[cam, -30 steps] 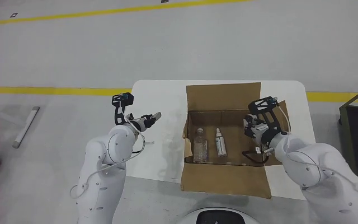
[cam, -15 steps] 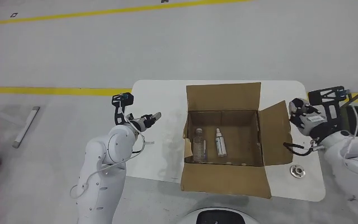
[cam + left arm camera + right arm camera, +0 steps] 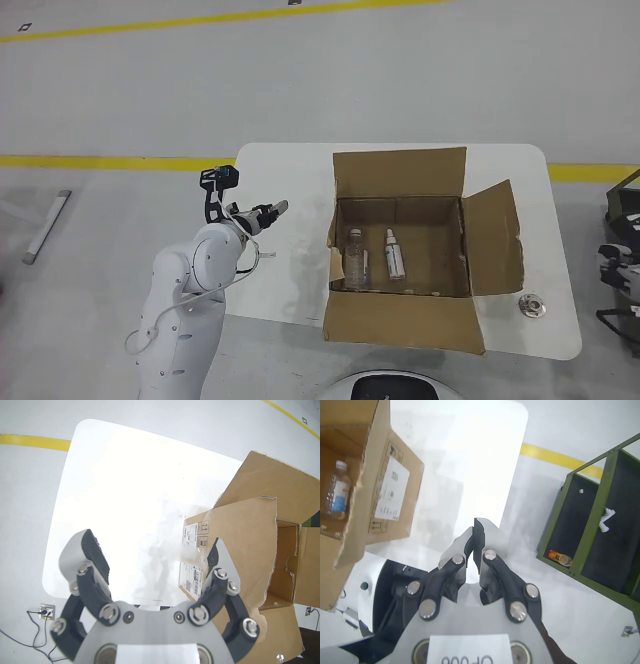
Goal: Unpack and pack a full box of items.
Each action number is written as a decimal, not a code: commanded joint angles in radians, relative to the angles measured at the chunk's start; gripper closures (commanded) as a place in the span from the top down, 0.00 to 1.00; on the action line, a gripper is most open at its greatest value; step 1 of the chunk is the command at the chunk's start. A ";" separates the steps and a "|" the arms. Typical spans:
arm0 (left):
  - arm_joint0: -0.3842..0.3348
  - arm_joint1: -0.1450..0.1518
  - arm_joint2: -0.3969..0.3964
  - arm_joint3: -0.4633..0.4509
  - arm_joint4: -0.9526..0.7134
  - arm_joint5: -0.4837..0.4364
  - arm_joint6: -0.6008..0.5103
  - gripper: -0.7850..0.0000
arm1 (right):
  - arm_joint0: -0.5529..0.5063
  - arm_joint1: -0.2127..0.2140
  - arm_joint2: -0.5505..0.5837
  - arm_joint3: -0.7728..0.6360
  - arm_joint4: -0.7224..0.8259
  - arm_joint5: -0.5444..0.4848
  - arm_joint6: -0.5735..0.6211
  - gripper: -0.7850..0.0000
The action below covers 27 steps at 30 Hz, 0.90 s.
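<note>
Cardboard box (image 3: 400, 322): flaps open, centre-right of frame on white table (image 3: 285, 180); water bottle (image 3: 358, 258) and spray bottle (image 3: 394, 254) lie inside, left half. Metal disc (image 3: 531, 304): table, right of box. Left gripper (image 3: 151, 543): spread wide, empty. Right gripper (image 3: 474, 536): pinched together, empty, near green rack (image 3: 591, 517).

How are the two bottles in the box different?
The water bottle is fatter and longer; the small bottle is thinner and shorter. The water bottle is see-through with a blue label; the small bottle looks white. Both lie flat, side by side, on the floor of the cardboard box, with their tops pointing the same way.
</note>
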 commanded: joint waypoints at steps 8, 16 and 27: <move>0.000 0.000 0.000 0.000 0.000 0.000 0.000 1.00 | 0.000 0.002 -0.014 0.004 -0.040 0.006 0.015 0.00; 0.000 0.000 0.000 0.000 0.000 0.000 0.000 1.00 | 0.008 0.011 -0.121 0.107 -0.157 -0.001 0.099 0.00; 0.000 0.000 0.000 0.000 0.000 0.000 0.000 1.00 | 0.155 0.030 -0.229 0.271 -0.082 -0.026 0.308 0.00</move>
